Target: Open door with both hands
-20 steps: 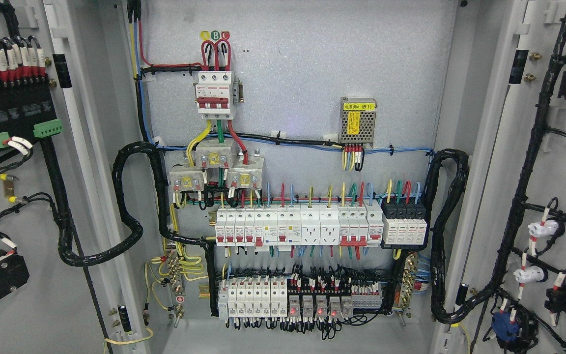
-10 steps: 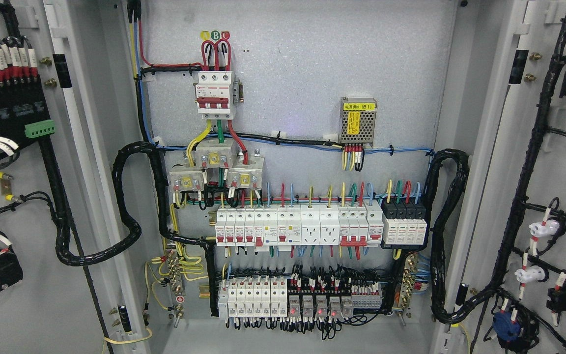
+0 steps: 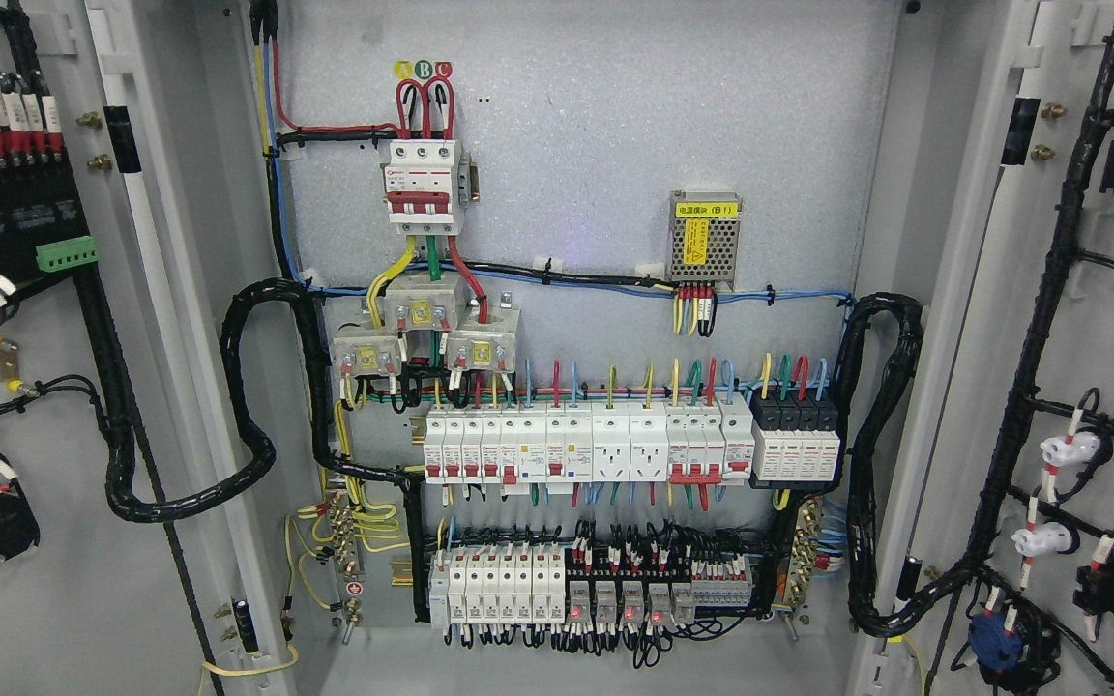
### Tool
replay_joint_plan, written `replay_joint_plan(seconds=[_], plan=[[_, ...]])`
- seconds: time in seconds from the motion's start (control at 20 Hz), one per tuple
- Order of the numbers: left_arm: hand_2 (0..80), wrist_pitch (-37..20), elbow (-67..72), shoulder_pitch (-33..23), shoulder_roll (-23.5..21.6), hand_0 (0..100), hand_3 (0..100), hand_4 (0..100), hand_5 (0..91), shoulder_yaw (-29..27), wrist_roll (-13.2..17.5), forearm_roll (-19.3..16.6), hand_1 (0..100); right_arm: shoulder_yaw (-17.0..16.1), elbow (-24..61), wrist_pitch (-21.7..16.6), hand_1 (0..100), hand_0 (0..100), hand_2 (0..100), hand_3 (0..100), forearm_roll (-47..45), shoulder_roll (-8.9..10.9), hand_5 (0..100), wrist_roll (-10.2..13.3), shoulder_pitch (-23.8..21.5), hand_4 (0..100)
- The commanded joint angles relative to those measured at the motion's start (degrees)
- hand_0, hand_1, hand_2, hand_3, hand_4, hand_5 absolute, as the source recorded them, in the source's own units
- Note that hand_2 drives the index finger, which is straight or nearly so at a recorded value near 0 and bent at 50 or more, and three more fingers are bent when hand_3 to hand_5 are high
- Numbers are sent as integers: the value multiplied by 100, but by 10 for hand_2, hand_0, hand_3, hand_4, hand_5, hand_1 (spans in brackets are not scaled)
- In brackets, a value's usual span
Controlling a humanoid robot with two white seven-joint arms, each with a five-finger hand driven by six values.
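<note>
neither hand shows in the head view. left door [image 3: 25, 406] and right door [image 3: 1079, 290] stand swung open either side of the main breaker [image 3: 425, 184] on the backplate.

Both doors [image 3: 44, 599] swung wide; bare backplate [image 3: 596, 145] above; breaker rows [image 3: 596, 454] crowd below.

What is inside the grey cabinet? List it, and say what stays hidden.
Inside the cabinet: a red-and-white main breaker up top, a small power supply, two rows of white breakers, black cable bundles. Whatever lies behind the back plate is hidden.
</note>
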State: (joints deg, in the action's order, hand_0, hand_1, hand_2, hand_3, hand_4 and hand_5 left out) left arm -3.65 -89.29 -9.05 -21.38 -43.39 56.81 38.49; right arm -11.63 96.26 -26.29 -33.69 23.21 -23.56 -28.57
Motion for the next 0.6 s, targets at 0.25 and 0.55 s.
replay_joint_plan(seconds=[0.25, 0.55], plan=[[28, 13, 413, 211, -296, 288, 27, 33, 0, 23, -3, 0, 0, 530, 191, 10, 0, 219, 0, 0, 47, -220, 0, 44, 377, 0], [28, 206, 316, 211, -226, 289, 28, 33, 0, 23, -3, -9, 0, 680, 191, 53, 0, 219, 0, 0, 1038, -992, 0, 53, 825, 0]])
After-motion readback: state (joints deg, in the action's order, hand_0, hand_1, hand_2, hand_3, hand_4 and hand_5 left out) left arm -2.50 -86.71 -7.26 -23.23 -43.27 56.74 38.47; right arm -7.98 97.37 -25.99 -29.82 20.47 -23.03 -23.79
